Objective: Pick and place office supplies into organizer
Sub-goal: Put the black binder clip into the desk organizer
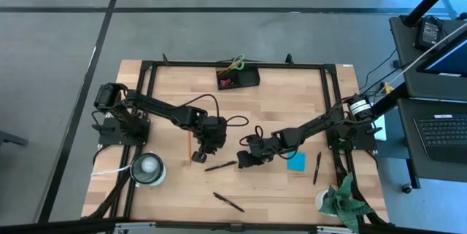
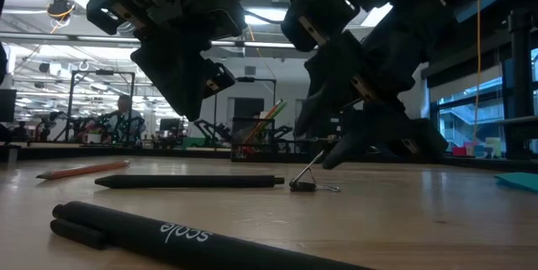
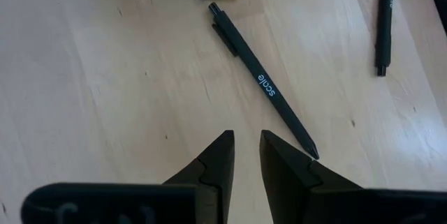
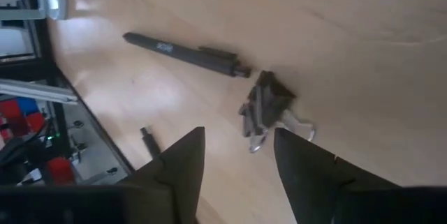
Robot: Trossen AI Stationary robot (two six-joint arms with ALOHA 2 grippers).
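Black pen (image 2: 168, 235) nearest; organizer (image 1: 238, 79) with scissors (image 1: 235, 65); both grippers' jaws apart, empty.

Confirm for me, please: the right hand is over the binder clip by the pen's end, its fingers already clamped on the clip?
Not quite. The right hand is over the binder clip by the pen, but its fingers are apart, with the clip lying free on the table beyond them. The right wrist view shows this.
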